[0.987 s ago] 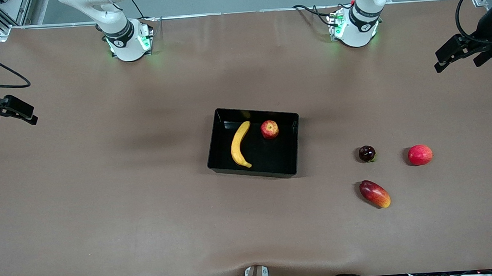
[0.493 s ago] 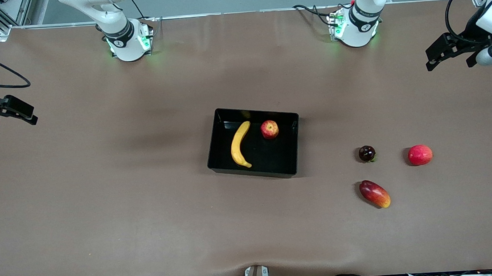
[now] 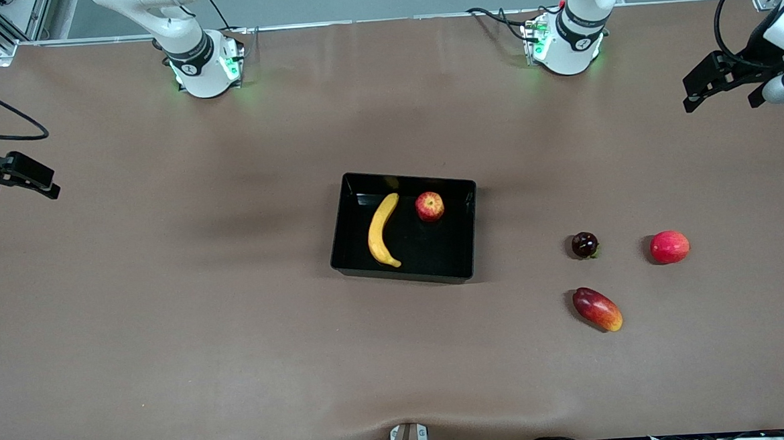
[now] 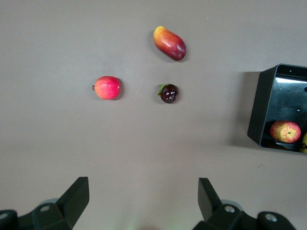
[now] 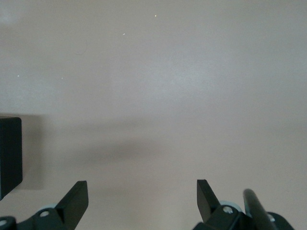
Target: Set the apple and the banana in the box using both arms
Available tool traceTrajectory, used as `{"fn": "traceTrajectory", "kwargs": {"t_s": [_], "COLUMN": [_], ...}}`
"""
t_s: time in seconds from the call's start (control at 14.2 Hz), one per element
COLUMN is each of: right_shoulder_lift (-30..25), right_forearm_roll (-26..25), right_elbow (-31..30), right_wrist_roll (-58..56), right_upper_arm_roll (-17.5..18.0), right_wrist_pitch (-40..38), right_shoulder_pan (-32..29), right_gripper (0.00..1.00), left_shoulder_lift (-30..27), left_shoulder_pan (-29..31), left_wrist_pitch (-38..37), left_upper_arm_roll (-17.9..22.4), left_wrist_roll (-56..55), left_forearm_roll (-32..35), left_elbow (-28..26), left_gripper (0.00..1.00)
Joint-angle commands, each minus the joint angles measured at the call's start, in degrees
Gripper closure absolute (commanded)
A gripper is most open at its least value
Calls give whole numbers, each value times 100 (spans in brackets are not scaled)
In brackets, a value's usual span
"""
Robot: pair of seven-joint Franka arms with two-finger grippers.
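- Mango (image 3: 597, 309) nearest the front edge, toward the left arm's end of the table (image 3: 170, 339).
- Dark fruit (image 3: 584, 245) and pink-red fruit (image 3: 669, 246) just farther back, apart.
- Box (image 3: 470, 233) mid-table, holding banana (image 3: 381, 231) and apple (image 3: 429, 206), apart; apple beside the banana's farther end.
- Left gripper (image 3: 720, 86) up over the table's edge at the left arm's end, jaws wide apart, empty.
- Right gripper (image 3: 17, 176) over the edge at the right arm's end, jaws apart, empty, waiting.
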Motion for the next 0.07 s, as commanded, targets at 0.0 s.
{"fn": "traceTrajectory", "kwargs": {"t_s": [0.0], "right_shoulder_lift": [15], "right_forearm_roll": [20], "right_elbow": [63], "right_wrist_roll": [-7], "right_upper_arm_roll": [55], "right_wrist_pitch": [-46], "right_shoulder_pan": [-91], "right_gripper": [0], "left_shoulder_lift": [3], "left_shoulder_pan": [42], "left_wrist_pitch": [-70], "left_upper_arm_roll": [-13], "left_wrist_roll": [92], "left_forearm_roll": [53], "left_elbow": [59], "left_gripper": [0]}}
